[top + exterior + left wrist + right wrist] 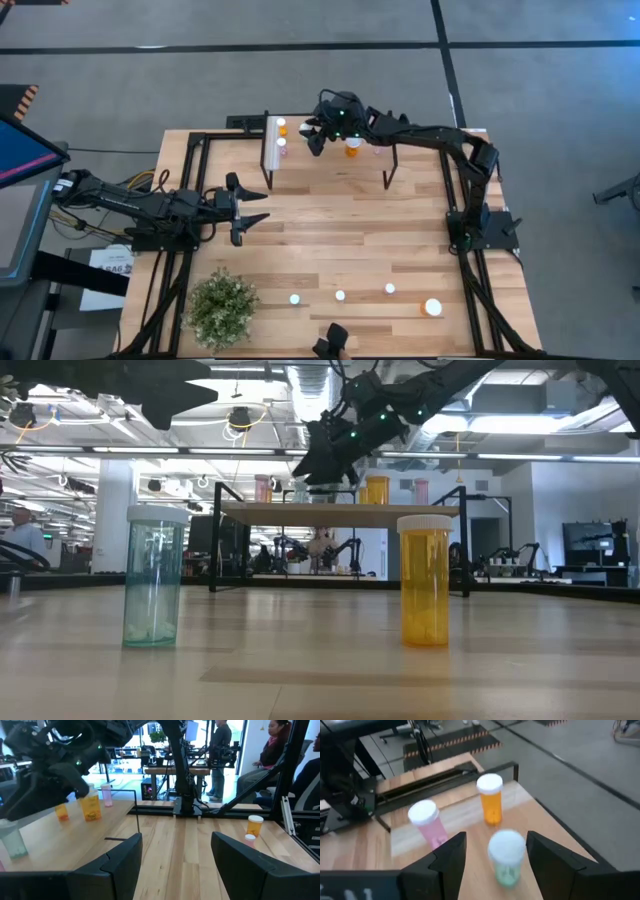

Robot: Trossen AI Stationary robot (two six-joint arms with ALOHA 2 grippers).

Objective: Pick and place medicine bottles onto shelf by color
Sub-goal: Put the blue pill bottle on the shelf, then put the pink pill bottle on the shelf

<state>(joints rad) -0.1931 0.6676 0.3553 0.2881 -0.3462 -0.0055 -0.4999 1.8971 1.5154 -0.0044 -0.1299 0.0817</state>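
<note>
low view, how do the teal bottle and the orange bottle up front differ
The teal bottle has a clear blue-green body and a white cap; the orange bottle has an amber body and a solid white cap. The teal one stands to the left, the orange one to the right. Both stand upright on the table, capped.

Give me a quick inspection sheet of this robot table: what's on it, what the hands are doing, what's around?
Surface: light-wood table.
Job's things: shelf holds orange, pink and pale green bottles; four bottles stand along the near edge.
Clutter: potted plant.
Hands: right hand open over a green bottle on the shelf; left hand open, waiting above the table.
Cables: bundle at the left arm's base.
Surroundings: people beyond the table.
</note>
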